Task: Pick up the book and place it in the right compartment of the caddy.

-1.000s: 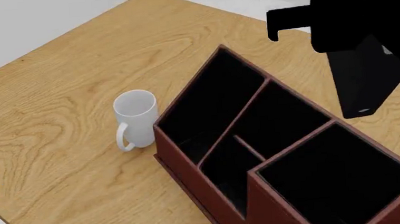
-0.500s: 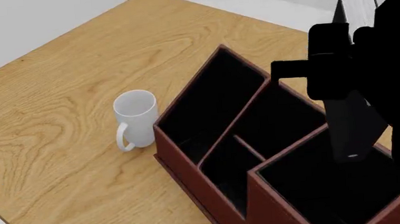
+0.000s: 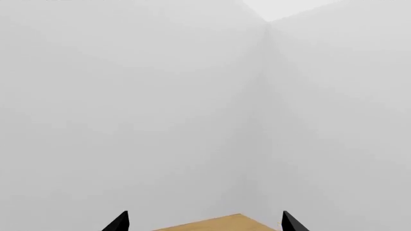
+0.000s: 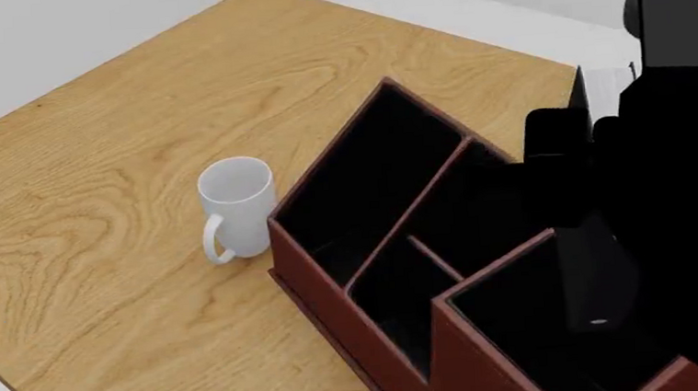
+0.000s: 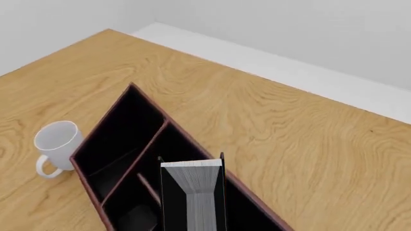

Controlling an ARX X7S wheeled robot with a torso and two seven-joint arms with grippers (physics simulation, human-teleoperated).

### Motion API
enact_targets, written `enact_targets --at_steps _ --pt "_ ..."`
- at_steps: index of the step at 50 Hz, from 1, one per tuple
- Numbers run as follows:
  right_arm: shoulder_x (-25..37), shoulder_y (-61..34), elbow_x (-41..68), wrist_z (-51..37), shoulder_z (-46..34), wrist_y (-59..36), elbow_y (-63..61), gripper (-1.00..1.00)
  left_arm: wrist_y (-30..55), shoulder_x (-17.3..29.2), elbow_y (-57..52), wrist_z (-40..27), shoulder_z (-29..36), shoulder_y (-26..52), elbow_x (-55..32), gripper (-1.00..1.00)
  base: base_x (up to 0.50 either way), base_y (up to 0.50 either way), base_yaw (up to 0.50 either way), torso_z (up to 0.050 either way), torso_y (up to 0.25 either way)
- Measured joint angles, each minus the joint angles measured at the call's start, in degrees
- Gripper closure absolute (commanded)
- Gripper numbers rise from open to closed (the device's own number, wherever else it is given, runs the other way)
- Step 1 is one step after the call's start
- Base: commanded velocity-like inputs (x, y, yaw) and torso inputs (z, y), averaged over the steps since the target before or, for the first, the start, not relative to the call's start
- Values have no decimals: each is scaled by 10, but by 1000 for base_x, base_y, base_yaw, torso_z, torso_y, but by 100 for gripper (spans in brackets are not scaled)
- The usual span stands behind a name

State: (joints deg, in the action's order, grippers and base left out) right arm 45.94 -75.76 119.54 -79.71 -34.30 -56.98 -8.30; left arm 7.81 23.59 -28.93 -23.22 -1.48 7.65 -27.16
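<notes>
The right gripper is just a black blob in the head view, so I can't tell its grip, but the book (black hardcover, ribbed white page edges) hangs upright over the caddy's right compartment. Left gripper's thin black fingertips sit spread apart, facing a blank wall. A glossy white mug stands just beside the reddish-brown leathery box on the wood-grain table.

The box is reddish-brown outside, black inside. The book has black covers and white page edges. The mug is white; the table shows light wood grain. The arm looks plain black.
</notes>
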Motion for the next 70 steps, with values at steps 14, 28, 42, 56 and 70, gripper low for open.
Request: enact_targets --at_steps 14,28,42,56,70 --pt "9 44 -20 15 4 25 -11 100 0 2 -2 -2 -2 -1 -4 -100 0 0 0 0 1" --pt "23 68 -10 7 -1 34 -22 100 0 4 -5 -4 -2 -2 -7 -100 0 0 0 0 1" --pt "23 73 -9 7 -13 32 -14 100 0 6 -6 -6 -4 -3 -11 -100 0 0 0 1 1" --pt "16 86 -41 39 -23 35 12 100 -2 7 -3 -7 -3 -1 -11 -100 0 0 0 0 1" --pt "2 100 -79 77 -34 41 39 100 -3 8 -2 -8 -3 -1 -12 -100 0 0 0 1 1"
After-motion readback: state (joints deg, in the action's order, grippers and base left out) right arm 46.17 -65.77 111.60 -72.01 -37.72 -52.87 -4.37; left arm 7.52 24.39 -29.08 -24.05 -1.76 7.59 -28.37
